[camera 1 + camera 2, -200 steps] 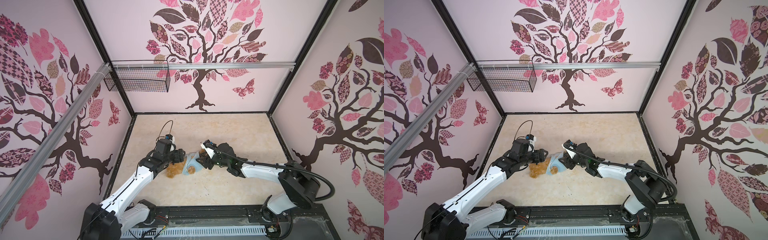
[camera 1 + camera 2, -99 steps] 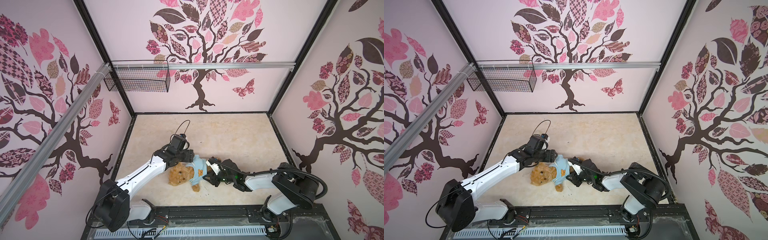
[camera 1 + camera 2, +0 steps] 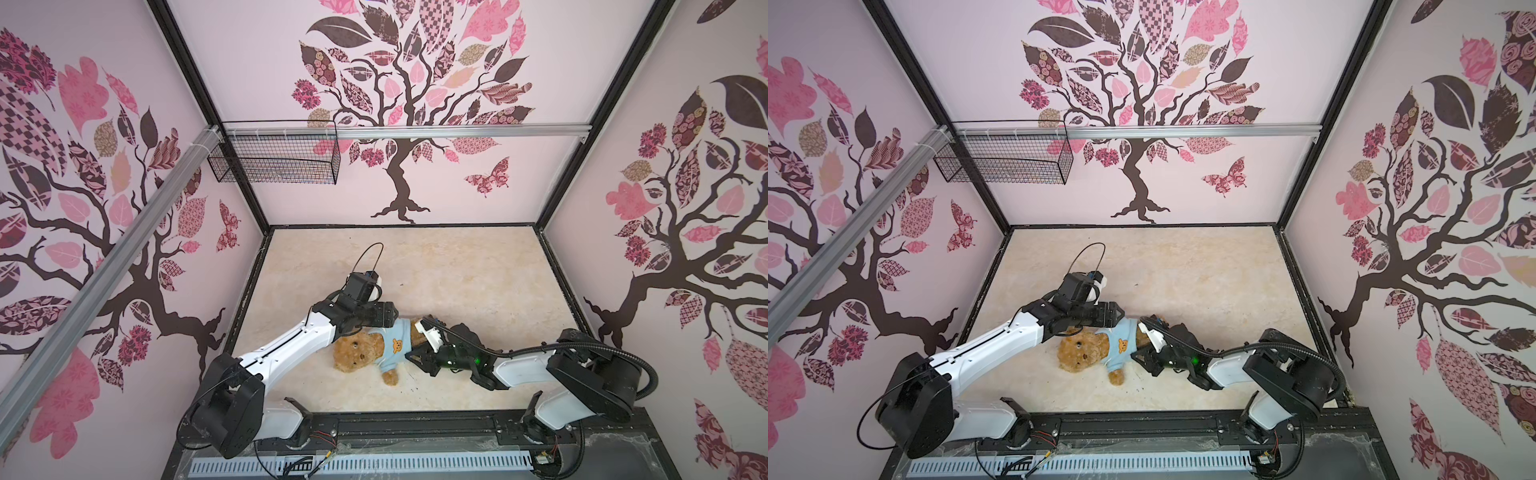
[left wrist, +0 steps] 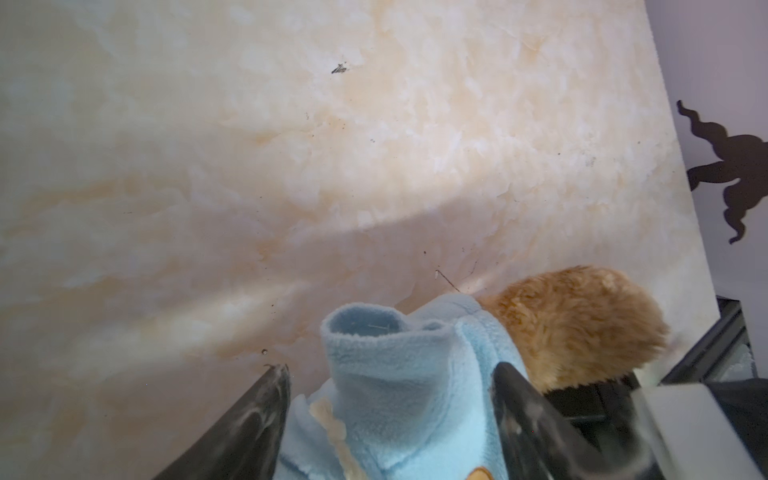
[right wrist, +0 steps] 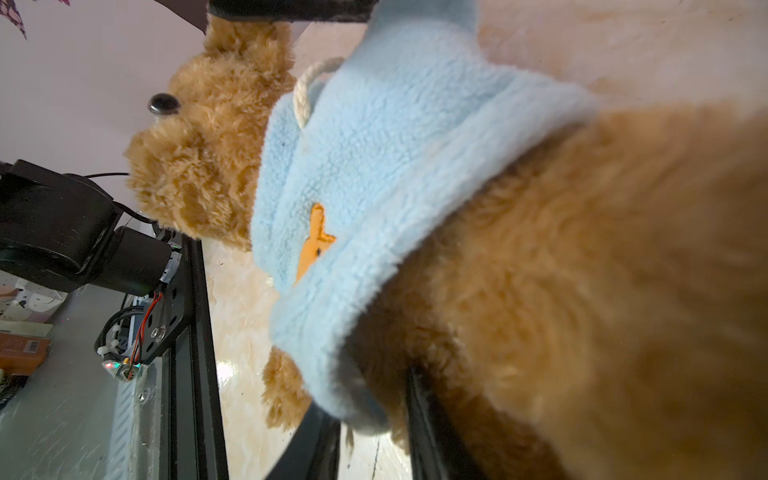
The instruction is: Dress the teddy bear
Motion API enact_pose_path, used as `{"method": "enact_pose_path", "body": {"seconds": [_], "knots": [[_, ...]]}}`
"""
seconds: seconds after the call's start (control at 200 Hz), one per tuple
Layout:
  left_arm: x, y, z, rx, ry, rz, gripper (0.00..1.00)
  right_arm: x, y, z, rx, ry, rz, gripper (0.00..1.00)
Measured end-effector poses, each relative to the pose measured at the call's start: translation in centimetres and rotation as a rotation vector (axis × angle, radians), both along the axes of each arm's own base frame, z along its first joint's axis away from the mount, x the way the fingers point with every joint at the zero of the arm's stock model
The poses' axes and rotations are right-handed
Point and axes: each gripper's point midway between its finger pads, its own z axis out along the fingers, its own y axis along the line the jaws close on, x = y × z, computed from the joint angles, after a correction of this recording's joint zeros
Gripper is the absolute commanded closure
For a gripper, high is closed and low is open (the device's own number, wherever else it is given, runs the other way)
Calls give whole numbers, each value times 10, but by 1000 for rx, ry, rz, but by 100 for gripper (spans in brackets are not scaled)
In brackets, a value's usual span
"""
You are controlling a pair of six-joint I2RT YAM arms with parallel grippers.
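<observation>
Near the front edge of the counter [image 3: 457,270], the teddy bear [image 3: 357,353] lies on its back in a light-blue shirt [image 3: 397,343]. My right claw [image 5: 370,415] is nearly closed, pinching the shirt's hem [image 5: 332,332]. Beyond, my left claw [image 4: 392,374] stands wide open astride a sleeve [image 4: 374,332].

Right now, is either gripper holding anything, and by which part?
The right gripper seems to pinch the light-blue shirt at its bottom hem, on the teddy bear. The left gripper straddles a sleeve, jaws open, holding nothing.
</observation>
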Motion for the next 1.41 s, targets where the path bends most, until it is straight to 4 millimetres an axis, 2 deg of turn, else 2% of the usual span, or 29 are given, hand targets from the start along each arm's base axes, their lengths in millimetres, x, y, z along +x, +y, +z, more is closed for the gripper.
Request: {"method": "enact_pose_path", "body": {"seconds": [0.09, 0.24, 0.315, 0.41, 0.485, 0.56, 0.65, 0.73, 0.825, 0.895, 0.955, 1.005, 1.07, 1.16, 1.25, 1.32, 1.405], "knots": [[-1, -1, 2, -8, -3, -20, 17, 1, 0, 0, -4, -7, -2, 71], [-12, -2, -9, 1, 35, -72, 16, 1, -1, -1, -10, -8, -1, 71], [-20, 0, -21, 8, 66, -84, 22, 1, -1, -2, -11, -7, -1, 70], [-24, 1, -36, 20, 108, -80, 34, 0, -2, 1, -13, -6, -1, 64], [-21, -2, -45, 27, 124, -77, 41, 0, -4, 13, -9, -33, 0, 58], [-18, -4, -56, 39, 146, -75, 43, 4, -5, 38, 9, -93, -10, 52], [-11, -9, -65, 53, 167, -78, 43, 19, -9, 77, 45, -184, -46, 48], [-5, -14, -66, 57, 162, -90, 43, 50, -22, 107, 77, -248, -124, 47], [1, -23, -65, 46, 155, -110, 42, 97, -40, 117, 60, -261, -226, 47], [4, -30, -65, 37, 155, -124, 42, 131, -48, 106, 1, -237, -278, 50], [8, -35, -65, 31, 157, -136, 41, 152, -52, 86, -64, -194, -297, 54], [14, -40, -65, 29, 154, -146, 40, 162, -56, 66, -117, -147, -301, 57], [22, -46, -65, 30, 151, -153, 37, 165, -62, 43, -169, -87, -299, 60], [38, -54, -59, 39, 131, -155, 34, 149, -72, 17, -209, -12, -288, 62], [53, -54, -46, 67, 74, -130, 32, 117, -82, -6, -208, 81, -270, 63], [58, -46, -31, 101, 17, -96, 30, 89, -88, -15, -172, 149, -259, 63], [50, -42, -1, 149, -74, -80, 29, 61, -89, -15, -109, 202, -247, 63]]}}
